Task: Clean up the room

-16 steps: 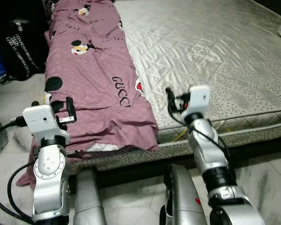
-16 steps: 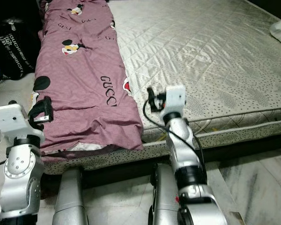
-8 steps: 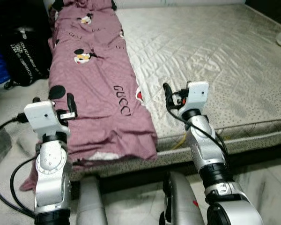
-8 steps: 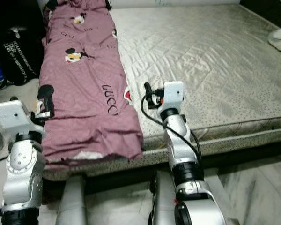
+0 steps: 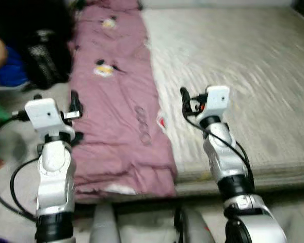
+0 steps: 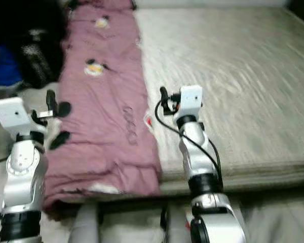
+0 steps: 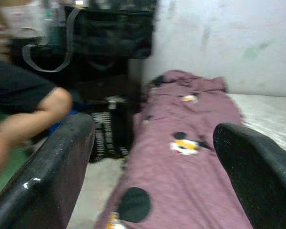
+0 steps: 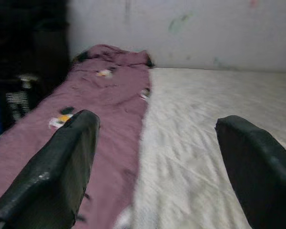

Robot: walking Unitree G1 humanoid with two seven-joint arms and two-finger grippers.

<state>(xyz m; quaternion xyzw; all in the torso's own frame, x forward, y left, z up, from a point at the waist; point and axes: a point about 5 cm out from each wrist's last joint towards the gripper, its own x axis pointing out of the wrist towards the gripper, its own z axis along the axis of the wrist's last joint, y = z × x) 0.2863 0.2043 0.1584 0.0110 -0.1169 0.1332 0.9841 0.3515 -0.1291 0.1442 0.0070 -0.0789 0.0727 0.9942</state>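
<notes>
Blanket [image 5: 122, 116] lies along the mattress [image 5: 233, 76] ahead of both spread-open tools [image 7: 152, 167] [image 8: 157, 167].

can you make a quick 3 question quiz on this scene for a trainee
1. True or false: the purple blanket lies along the robot's left side of the mattress.
2. Multiple choice: the left gripper is A) shut on the blanket, B) open with nothing between its fingers, C) shut and empty.
3. Fill in: beside the bed, on the robot's left, stands a black ____.

Key: 1 true; 2 B; 3 bag.
</notes>
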